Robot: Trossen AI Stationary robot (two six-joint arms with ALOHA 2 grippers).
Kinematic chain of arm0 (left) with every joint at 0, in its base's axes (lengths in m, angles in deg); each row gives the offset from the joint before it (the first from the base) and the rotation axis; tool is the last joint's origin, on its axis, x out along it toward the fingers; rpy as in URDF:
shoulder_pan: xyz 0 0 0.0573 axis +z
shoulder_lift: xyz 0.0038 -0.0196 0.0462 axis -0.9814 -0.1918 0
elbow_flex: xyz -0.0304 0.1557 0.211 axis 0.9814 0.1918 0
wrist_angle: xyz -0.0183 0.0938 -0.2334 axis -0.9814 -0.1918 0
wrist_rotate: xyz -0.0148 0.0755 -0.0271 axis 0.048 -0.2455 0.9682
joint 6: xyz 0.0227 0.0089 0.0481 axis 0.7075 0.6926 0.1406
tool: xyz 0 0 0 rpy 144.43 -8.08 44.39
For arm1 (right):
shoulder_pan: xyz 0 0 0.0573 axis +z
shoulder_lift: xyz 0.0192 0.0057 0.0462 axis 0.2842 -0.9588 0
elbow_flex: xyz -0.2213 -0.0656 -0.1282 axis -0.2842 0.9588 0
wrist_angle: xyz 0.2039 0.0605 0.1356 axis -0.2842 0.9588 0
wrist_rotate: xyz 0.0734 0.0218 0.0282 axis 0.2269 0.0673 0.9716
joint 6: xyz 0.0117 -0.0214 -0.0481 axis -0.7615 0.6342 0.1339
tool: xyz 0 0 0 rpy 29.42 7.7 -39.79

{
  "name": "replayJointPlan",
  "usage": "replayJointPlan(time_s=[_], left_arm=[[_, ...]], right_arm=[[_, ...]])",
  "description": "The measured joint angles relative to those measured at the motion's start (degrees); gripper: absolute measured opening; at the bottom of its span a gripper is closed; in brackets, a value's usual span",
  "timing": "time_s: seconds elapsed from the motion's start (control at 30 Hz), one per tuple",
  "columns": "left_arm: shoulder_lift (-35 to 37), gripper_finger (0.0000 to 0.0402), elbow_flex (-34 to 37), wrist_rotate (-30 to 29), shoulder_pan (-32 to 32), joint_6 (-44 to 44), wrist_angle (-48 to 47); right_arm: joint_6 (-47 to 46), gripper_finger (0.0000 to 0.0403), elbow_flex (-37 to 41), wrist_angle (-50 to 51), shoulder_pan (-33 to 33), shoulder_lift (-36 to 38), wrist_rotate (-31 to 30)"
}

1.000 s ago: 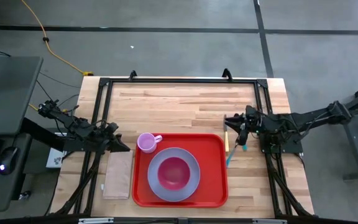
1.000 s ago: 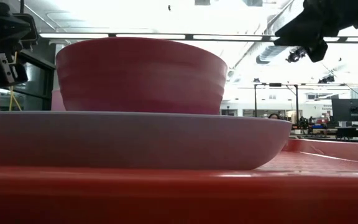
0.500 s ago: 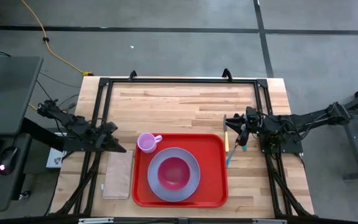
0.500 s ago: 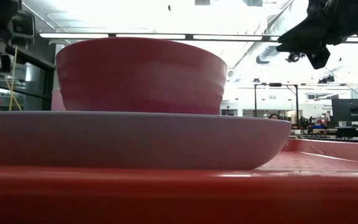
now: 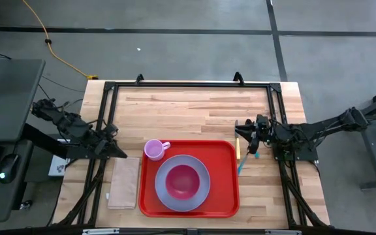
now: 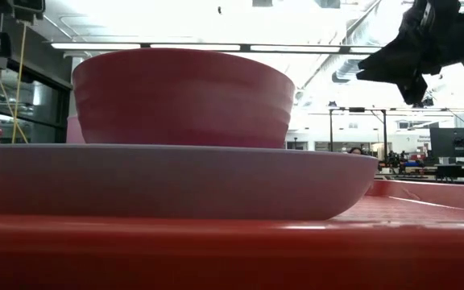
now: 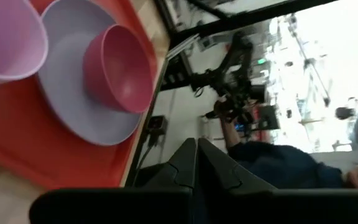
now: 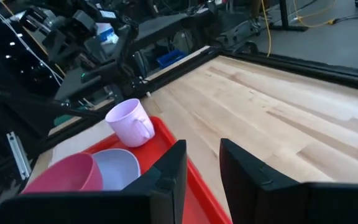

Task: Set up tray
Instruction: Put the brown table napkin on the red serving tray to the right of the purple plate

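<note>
We see the tray [image 5: 227, 196] lying at 6 o'clock on the surface [image 5: 194, 111], already bearing plate [image 5: 201, 192], bowl [image 5: 183, 181] and cup [image 5: 153, 149]. The right pincer [image 5: 243, 130], slightly open, hovers over the utensils [image 5: 240, 155] at 3 o'clock; we judge grasping one comes next. The left pincer [image 5: 124, 155], closed, is rising and drawing back from the napkin [image 5: 124, 183].

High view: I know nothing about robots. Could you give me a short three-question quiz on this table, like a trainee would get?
1. True or false: the pink bowl sits on the lavender plate on the red tray.
2. The tan napkin lies: A) on the tray, B) on the table beside the tray, C) under the bowl.
3. Fill in: the left gripper, near the napkin, is shut; the right gripper, near the utensils, is ____.

Key: 1 true; 2 B; 3 open.
</note>
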Motion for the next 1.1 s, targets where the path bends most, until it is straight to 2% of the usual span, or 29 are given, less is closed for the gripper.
replayJointPlan(time_s=[0.3,0.5,0.6,0.9,1.1], left_arm=[[-7.0,0.0044,-9.3,5.9,0.0,-9.0,-13.6],[-10.0,0.0044,-10.4,11.2,0.0,-18.6,-21.1],[-11.3,0.0044,-10.4,12.9,0.0,-20.7,-24.4],[-13.6,0.0044,-10.4,13.3,0.0,-21.0,-26.9],[-16.1,0.0044,-10.4,13.3,0.0,-25.4,-30.5]], right_arm=[[0.3,0.0074,0.6,0.6,0.0,0.0,0.8],[0.2,0.0074,0.6,3.8,0.0,1.2,1.4],[0.6,0.0074,0.6,4.0,0.0,3.6,1.2],[0.9,0.0074,0.6,9.8,0.0,12.8,-0.3],[2.1,0.0074,0.5,12.1,0.0,16.1,-1.4]])
